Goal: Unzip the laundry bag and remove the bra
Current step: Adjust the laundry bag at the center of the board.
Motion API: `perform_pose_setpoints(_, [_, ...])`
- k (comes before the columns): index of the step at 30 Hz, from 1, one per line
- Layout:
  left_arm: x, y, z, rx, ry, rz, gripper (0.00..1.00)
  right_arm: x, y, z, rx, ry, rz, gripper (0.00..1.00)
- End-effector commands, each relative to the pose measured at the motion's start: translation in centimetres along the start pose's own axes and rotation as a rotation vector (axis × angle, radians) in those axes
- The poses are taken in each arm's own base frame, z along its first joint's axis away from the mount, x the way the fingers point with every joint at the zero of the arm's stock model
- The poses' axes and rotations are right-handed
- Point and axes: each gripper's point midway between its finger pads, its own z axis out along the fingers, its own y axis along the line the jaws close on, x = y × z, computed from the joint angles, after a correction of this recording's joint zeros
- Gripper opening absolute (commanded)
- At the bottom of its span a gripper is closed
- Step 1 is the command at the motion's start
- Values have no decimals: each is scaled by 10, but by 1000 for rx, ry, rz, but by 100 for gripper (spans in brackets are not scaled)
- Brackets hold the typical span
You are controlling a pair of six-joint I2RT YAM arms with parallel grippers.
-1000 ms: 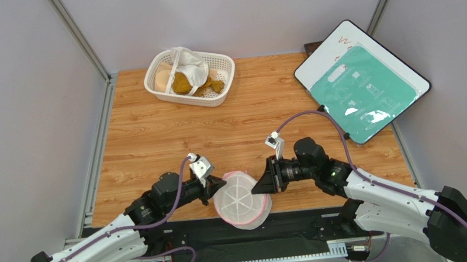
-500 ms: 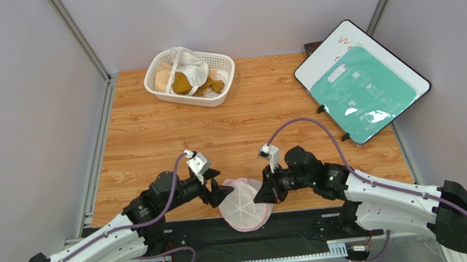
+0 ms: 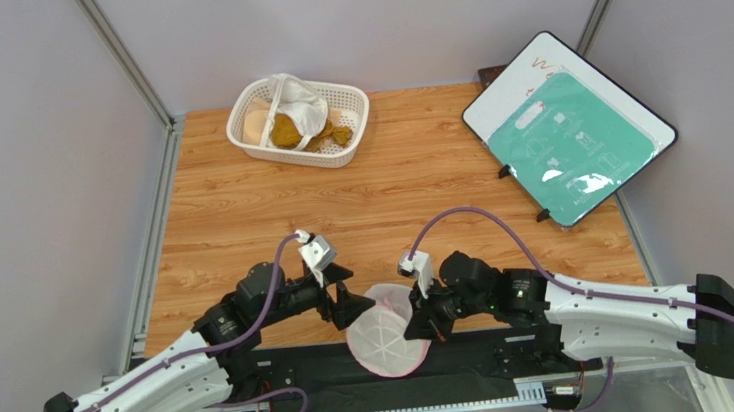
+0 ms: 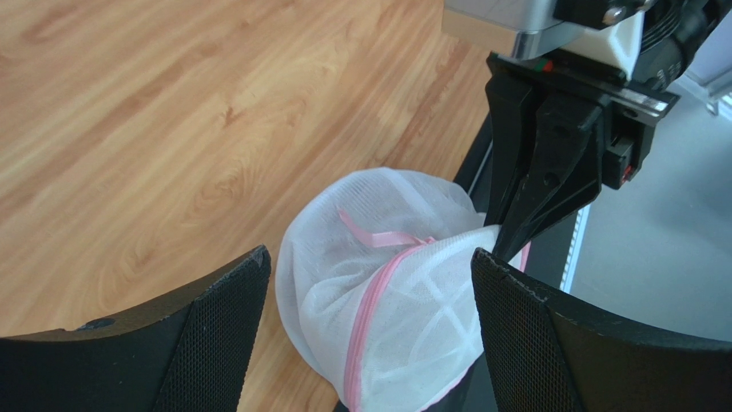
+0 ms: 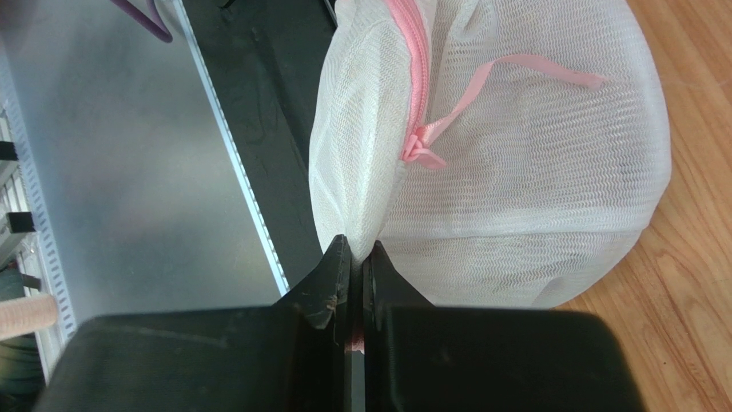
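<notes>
The laundry bag (image 3: 384,337), a round white mesh pouch with pink zipper trim, lies at the table's near edge and partly over the black strip. My right gripper (image 3: 418,323) is shut on the bag's rim on its right side; in the right wrist view the mesh edge is pinched between the closed tips (image 5: 358,245). A pink ribbon (image 5: 515,73) hangs from the zipper pull (image 5: 421,150). My left gripper (image 3: 343,302) stands open just left of the bag; its fingers (image 4: 232,292) flank the bag (image 4: 387,283) without touching it. The bra is hidden.
A white lattice basket (image 3: 349,146) with mustard and white cloths stands at the back of the table. A board with a green sheet (image 3: 570,131) leans at the right. A black strip (image 3: 481,354) runs along the near edge.
My left gripper has opened and let go of the bag. The right arm has moved nearer, pulling the bag a little toward the near edge.
</notes>
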Motion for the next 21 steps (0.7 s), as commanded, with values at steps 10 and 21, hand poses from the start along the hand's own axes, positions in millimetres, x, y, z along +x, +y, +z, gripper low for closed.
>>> perform_pose_setpoints(10, [29,-26,22,183,106,-73,95,3,16,-3,8,36,-121,0])
perform_pose_setpoints(21, [12,26,10,-166,30,-160,100,-53,-54,-22,494,-316,256,0])
